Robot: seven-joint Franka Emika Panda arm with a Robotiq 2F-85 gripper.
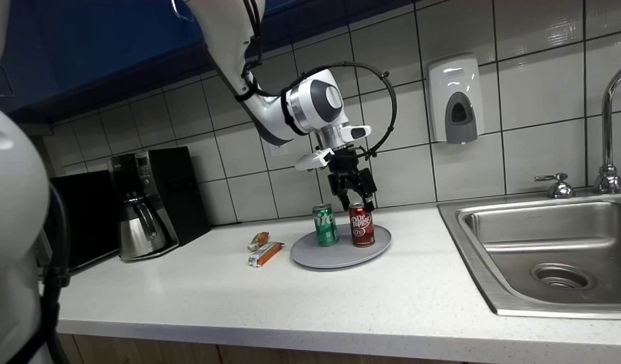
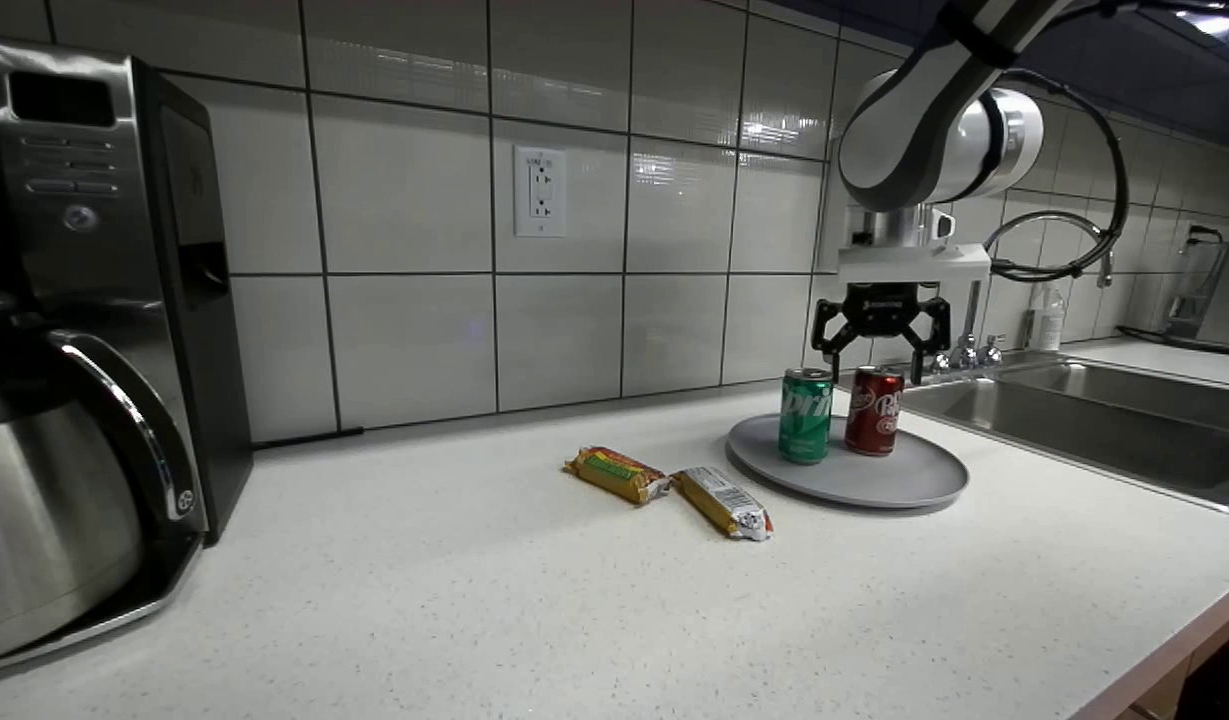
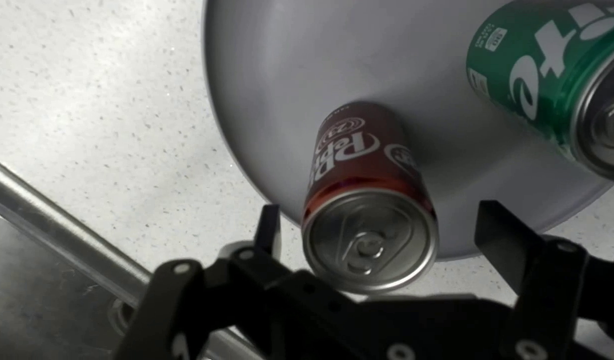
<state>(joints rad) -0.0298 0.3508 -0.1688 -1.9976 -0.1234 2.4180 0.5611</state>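
Your end effector [image 3: 380, 206] is spread about the top of the red can [image 3: 364, 155], a gap on each side; the can stands just below, long axis upright, on the plate [image 3: 282, 60], the green can [image 3: 536, 70] near but apart.

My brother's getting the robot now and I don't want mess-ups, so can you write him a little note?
Gripper: open; its fingers flank the top of the red can, gaps on both sides in the wrist view.
Things: red can and green can upright on the grey plate; two wrapped snacks on the counter, off the plate.
Done: both cans stand on the plate.
Left: the gripper is not yet clear of the red can.
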